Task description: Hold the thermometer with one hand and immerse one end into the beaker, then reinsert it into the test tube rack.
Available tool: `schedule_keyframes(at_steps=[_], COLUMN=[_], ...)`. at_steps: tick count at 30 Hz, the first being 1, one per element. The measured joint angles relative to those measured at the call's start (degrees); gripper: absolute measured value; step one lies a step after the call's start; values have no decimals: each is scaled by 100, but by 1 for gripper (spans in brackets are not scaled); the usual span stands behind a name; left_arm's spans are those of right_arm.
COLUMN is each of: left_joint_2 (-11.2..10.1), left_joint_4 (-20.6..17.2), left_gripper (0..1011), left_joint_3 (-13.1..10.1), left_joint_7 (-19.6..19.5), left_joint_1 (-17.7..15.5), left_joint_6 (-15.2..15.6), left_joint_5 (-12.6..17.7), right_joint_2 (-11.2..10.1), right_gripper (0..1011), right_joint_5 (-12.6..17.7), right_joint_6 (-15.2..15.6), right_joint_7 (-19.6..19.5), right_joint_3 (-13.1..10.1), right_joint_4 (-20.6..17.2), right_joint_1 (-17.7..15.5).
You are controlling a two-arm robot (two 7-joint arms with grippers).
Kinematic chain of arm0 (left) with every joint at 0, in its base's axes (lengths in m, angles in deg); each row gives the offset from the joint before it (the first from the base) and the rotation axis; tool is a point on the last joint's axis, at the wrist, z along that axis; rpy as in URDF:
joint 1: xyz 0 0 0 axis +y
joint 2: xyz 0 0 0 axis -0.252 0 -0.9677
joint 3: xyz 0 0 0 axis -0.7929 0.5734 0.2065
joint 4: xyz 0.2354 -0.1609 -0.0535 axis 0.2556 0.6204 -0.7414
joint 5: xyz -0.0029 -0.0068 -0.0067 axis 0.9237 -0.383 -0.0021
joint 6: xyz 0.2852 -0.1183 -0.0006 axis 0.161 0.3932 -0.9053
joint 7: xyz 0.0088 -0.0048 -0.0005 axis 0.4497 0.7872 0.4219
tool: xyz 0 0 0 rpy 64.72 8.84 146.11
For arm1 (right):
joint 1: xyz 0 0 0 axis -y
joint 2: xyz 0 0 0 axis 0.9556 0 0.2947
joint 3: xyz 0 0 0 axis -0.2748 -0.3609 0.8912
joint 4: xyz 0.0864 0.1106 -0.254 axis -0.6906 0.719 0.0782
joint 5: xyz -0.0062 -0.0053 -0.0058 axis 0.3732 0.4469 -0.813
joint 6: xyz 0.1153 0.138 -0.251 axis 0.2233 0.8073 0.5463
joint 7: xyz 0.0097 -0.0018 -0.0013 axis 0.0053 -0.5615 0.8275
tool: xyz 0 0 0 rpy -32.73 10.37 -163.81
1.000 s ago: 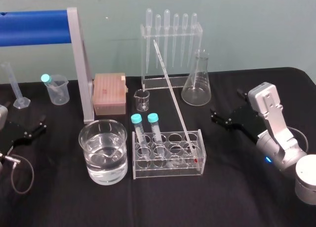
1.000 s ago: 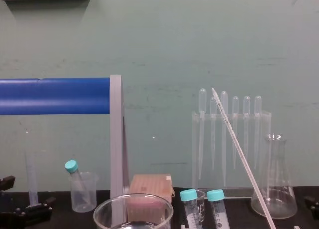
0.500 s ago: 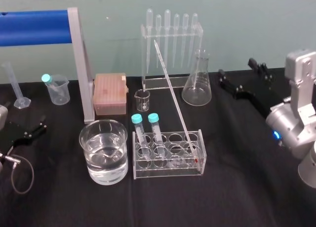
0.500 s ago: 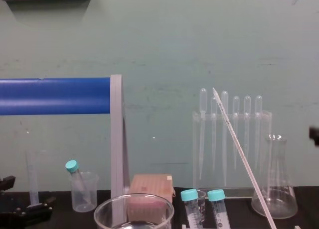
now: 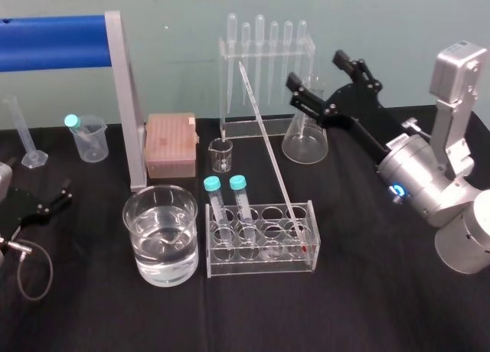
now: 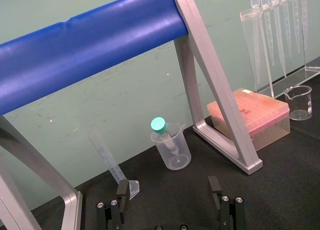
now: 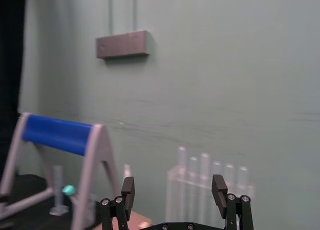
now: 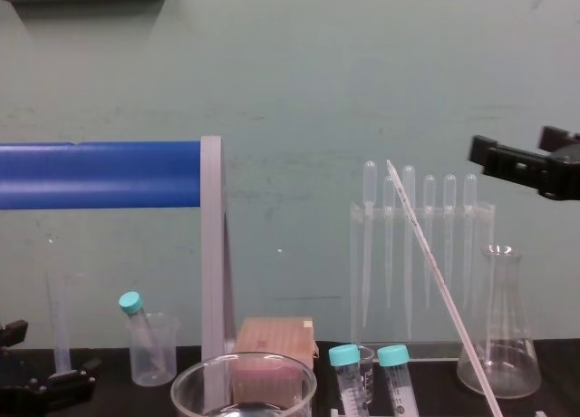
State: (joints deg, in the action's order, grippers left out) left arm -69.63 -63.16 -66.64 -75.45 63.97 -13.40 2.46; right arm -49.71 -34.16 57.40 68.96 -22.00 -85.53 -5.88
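The thermometer (image 5: 266, 141) leans in the clear test tube rack (image 5: 260, 262), its foot in a right-hand hole and its top tilted back left; the chest view shows the thermometer (image 8: 441, 286) slanting in front of the pipettes. The wide beaker (image 5: 162, 237), part full of water, stands just left of the rack. My right gripper (image 5: 314, 70) hangs open in the air, right of the thermometer's upper part and apart from it, in front of the flask. In the right wrist view the right gripper (image 7: 173, 185) holds nothing. My left gripper (image 6: 168, 190) rests open at the table's left edge.
A pipette stand (image 5: 264, 53) and a conical flask (image 5: 305, 141) stand behind the rack. A small glass beaker (image 5: 220, 154), a pink tip box (image 5: 170, 144) and a blue-barred frame (image 5: 53, 42) are back left. Two teal-capped tubes (image 5: 226, 203) sit in the rack.
My right arm has lifted off the table at the right and swung up and left toward the thermometer's upper part, fingers still open. The left arm and the glassware have not moved.
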Motion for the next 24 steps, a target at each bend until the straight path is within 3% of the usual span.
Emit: schedule_keyframes(at_steps=[8, 24], left_joint_2=[0, 0], left_joint_4=[0, 0], left_gripper=[1008, 1008], left_joint_3=[0, 0], left_joint_7=[0, 0], left_joint_1=[0, 0], left_joint_6=[0, 0], left_joint_5=[0, 0], right_joint_2=[182, 665], right_gripper=[1003, 1003], right_joint_5=[55, -228], right_joint_6=[214, 1259], right_joint_7=[289, 254], right_joint_3=[145, 407], right_joint_4=[19, 487], right_joint_1=[146, 618])
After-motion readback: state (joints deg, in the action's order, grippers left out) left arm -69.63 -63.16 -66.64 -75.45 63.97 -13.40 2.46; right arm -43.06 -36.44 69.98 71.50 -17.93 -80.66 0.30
